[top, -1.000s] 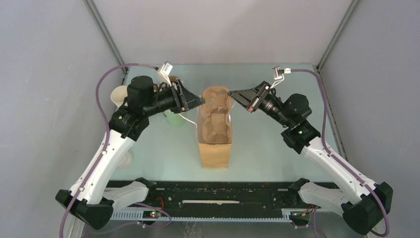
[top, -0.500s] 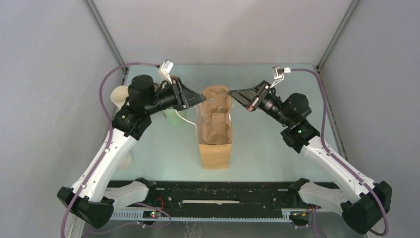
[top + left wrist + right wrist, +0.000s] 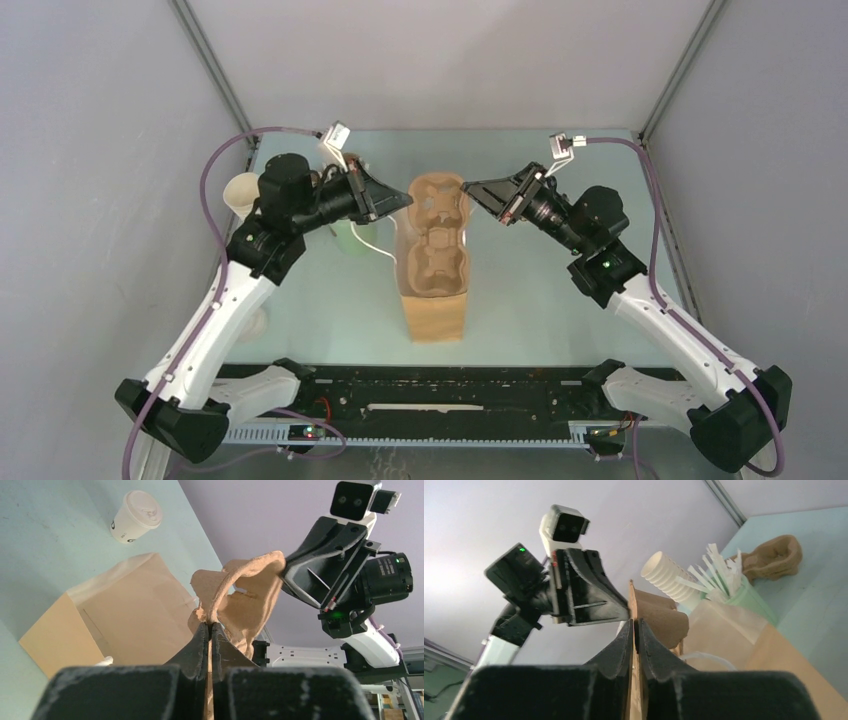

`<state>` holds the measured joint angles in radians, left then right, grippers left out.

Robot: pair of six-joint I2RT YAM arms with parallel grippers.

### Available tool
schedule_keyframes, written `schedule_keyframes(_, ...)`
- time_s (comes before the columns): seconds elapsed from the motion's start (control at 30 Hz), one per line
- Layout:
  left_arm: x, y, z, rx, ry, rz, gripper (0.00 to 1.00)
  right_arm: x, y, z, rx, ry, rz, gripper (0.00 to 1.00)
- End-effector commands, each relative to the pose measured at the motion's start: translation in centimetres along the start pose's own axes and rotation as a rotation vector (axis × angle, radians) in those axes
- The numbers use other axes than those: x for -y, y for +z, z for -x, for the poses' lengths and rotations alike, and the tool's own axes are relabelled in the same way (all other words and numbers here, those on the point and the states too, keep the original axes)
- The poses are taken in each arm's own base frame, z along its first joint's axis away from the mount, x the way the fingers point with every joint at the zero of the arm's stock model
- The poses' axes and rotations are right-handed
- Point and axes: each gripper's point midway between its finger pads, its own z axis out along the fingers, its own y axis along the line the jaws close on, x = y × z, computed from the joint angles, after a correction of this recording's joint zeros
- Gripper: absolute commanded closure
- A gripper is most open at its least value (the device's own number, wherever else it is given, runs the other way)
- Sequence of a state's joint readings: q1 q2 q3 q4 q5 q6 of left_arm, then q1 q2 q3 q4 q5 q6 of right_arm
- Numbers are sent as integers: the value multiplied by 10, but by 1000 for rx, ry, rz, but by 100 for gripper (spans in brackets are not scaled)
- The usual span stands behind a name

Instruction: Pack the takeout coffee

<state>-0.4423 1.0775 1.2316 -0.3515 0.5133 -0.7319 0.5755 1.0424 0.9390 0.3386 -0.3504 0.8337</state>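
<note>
**Both claws pinching carrier over bag; coffee standing outside**

Upright brown paper bag is standing mid-table, mouth open. Moulded brown pulp cup carrier is lying across that mouth, cup pockets empty. How far it is sitting down inside the bag cannot be told.

Left gripper is reaching in from the bag's left. Its fingers are pressing together on the carrier's thin rim, seen close in the left wrist view, with no gap showing beside the pulp.

Right gripper is coming in from the bag's right, at the far corner. Its fingers are likewise clamping a thin brown edge of the carrier.

The takeout coffee, a small tapered cream-white paper cup with a round white lid, is standing on the pale green table. It is outside the bag, well apart from it and touching neither claw.

Left of the bag, behind the left gripper, a ribbed stack of cream cups is leaning beside a pale green cup holding white sticks. A second brown pulp piece is lying on the table beyond them.
</note>
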Motion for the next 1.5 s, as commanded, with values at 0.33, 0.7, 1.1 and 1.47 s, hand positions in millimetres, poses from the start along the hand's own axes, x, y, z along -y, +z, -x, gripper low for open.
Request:
schedule_keyframes(0.33, 4, -18, 3, 56, 105, 13, 100, 5, -9, 4, -267, -440, -172, 35)
schedule_keyframes(0.7, 6, -15, 1, 38, 94, -2, 100, -14, 14, 3, -460, -1025, 172, 39)
schedule_keyframes(1.1, 11, -13, 3, 31, 93, -15, 100, -6, 41, -6, -525, -1217, 452, 44)
schedule_keyframes(1.47, 11, -12, 1, 25, 90, -18, 100, 4, 57, -12, -533, -1221, 464, 36)
